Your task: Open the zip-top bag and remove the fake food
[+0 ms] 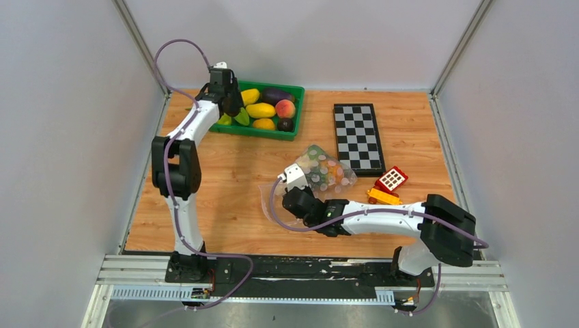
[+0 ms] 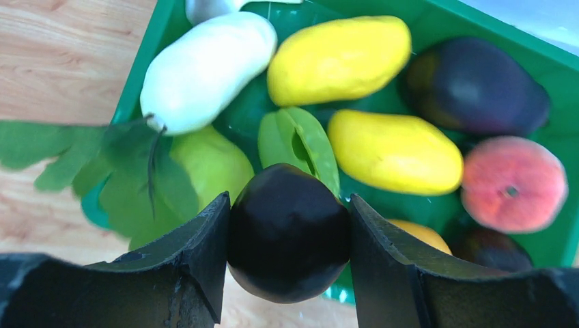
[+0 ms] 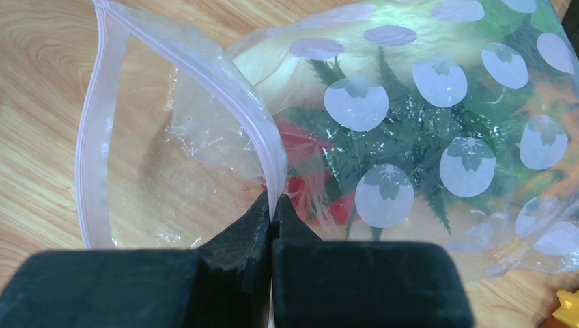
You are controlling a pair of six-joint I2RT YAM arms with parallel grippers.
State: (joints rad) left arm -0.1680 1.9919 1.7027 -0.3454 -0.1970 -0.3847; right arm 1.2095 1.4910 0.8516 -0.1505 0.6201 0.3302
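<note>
The zip-top bag [image 1: 321, 171] lies mid-table, clear with pale round dots, its mouth gaping open. My right gripper [image 3: 274, 212] is shut on the pink zip strip [image 3: 232, 102] of the upper lip. Inside the bag [image 3: 410, 102] I see a red piece [image 3: 300, 147] and spiky green leaves [image 3: 396, 137]. My left gripper [image 2: 288, 239] hangs over the near corner of the green tray [image 2: 478, 20], shut on a dark round fruit [image 2: 287, 225]. Below it lie a white radish [image 2: 205, 68], a green pear [image 2: 212, 164] and a leafy green piece [image 2: 102, 164].
The tray [image 1: 300, 109] at the back also holds yellow fruits [image 2: 396, 150], a purple eggplant [image 2: 474, 85] and a peach [image 2: 512, 184]. A chessboard [image 1: 357, 137] lies right of the tray. A red-yellow toy block car [image 1: 388, 186] sits just right of the bag.
</note>
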